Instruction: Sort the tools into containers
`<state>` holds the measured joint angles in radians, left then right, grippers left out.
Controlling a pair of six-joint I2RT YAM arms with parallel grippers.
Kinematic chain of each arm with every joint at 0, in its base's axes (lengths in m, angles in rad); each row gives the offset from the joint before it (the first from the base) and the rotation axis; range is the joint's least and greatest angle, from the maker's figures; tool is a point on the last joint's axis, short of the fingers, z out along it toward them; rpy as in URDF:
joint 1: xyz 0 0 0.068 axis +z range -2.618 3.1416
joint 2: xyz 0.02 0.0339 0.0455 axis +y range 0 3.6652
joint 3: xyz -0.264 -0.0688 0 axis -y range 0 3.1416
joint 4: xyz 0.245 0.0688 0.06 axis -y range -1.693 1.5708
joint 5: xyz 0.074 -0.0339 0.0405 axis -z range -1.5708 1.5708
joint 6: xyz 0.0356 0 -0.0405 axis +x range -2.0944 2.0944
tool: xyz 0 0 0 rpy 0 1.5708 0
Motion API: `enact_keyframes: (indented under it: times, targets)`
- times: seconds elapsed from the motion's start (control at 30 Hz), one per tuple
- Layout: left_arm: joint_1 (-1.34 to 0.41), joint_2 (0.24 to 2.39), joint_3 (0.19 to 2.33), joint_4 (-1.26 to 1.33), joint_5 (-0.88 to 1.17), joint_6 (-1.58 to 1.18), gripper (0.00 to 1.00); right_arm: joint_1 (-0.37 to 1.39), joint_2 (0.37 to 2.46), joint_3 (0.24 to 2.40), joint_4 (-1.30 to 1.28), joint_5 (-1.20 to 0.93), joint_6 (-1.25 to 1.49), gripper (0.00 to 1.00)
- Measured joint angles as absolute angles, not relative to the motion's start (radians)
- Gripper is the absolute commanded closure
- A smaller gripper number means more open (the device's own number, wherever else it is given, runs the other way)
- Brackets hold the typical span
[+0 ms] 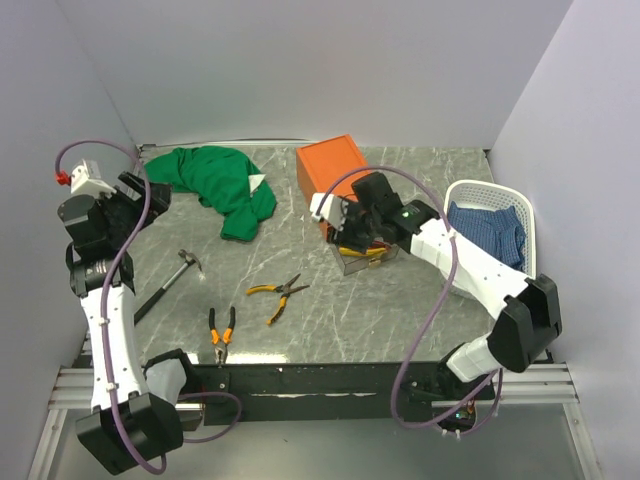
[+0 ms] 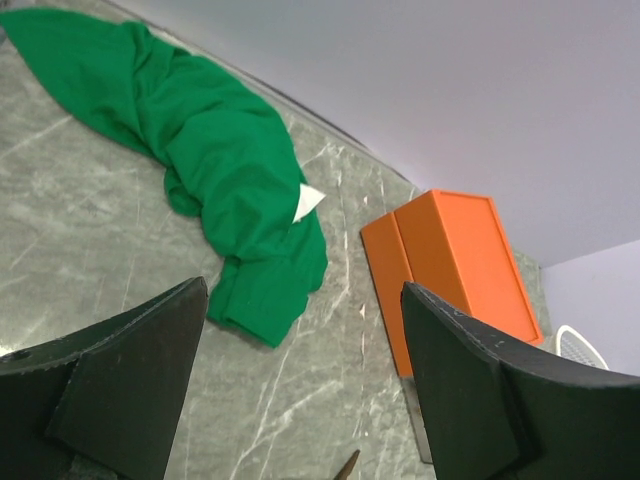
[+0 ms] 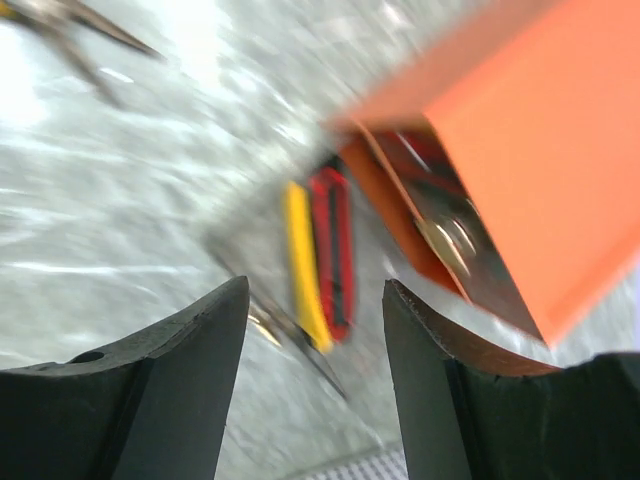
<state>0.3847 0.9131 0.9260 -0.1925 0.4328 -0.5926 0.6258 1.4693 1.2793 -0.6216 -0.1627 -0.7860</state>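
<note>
Grey marble tbl (image 1: 350, 320), plain white walls (image 1: 300, 60).

The left arm (image 1: 105, 320) and right arm (image 1: 470, 265), white with black joints and black jaws, are trailing looping purple cables (image 1: 95, 142).

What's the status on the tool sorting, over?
Left claw open, empty. Right claw open above drawer, knives inside. Hammer, two pliers on table. Nothing blocking.

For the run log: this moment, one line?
left gripper open, empty | right gripper open over drawer | hammer, yellow pliers, orange pliers on table
</note>
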Motion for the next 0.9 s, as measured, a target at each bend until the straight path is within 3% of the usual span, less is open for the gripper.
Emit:
enact_keyframes:
  times: [0.37,0.9]
  targets:
    - [0.377,0.89,0.833,-0.249,0.448,-0.625,0.18,0.831,1.491,1.243,-0.619,-0.294,-0.774,0.36]
    - [0.3,0.781,0.752,-0.282,0.488,-0.603,0.14,0.849,1.643,1.325,-0.633,-0.308,-0.788,0.36]
